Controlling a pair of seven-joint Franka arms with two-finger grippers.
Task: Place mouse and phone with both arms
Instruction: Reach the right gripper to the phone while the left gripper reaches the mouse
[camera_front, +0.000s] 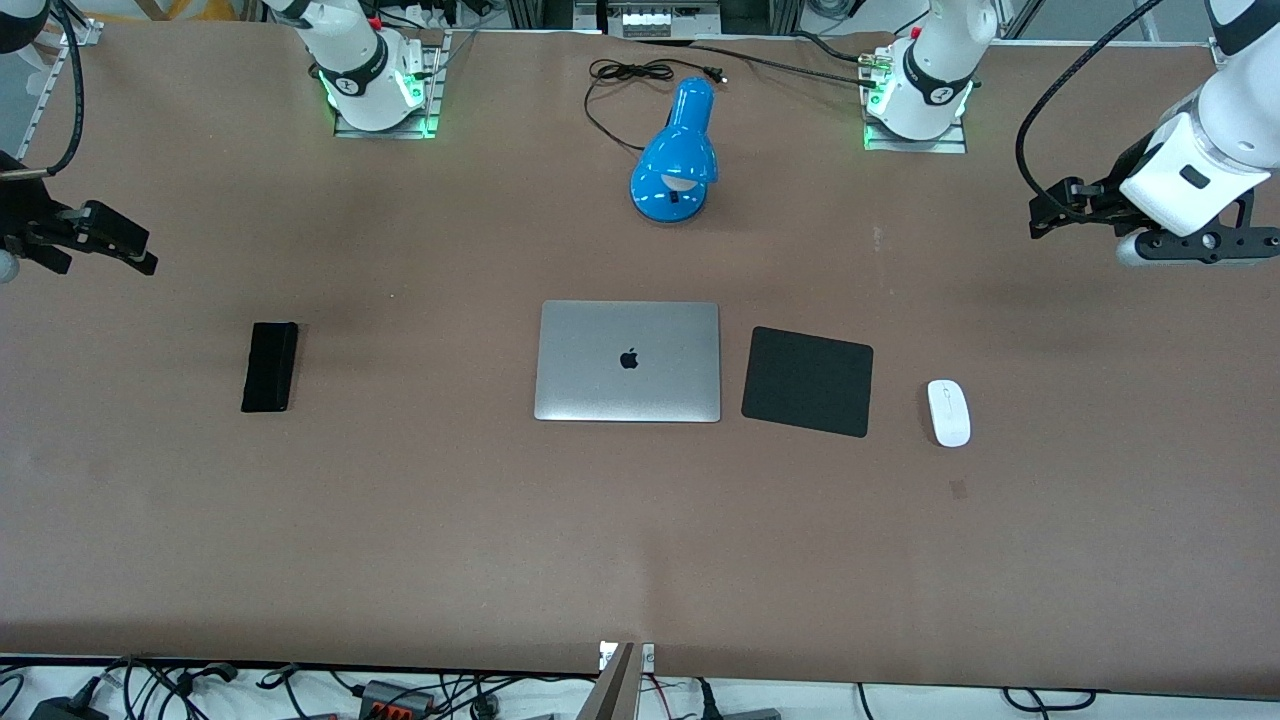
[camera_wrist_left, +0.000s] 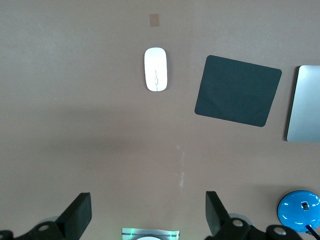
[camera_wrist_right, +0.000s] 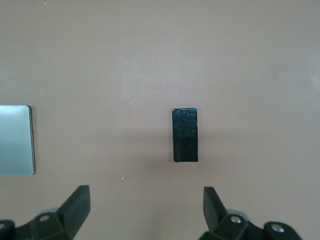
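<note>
The white mouse lies on the table toward the left arm's end, beside the black mouse pad; it also shows in the left wrist view. The black phone lies flat toward the right arm's end and shows in the right wrist view. My left gripper hangs open and empty over bare table, apart from the mouse. My right gripper hangs open and empty over bare table, apart from the phone.
A closed silver laptop lies mid-table, with the square black mouse pad between it and the mouse. A blue desk lamp with a black cord stands between the arm bases. The brown table has an edge nearest the front camera.
</note>
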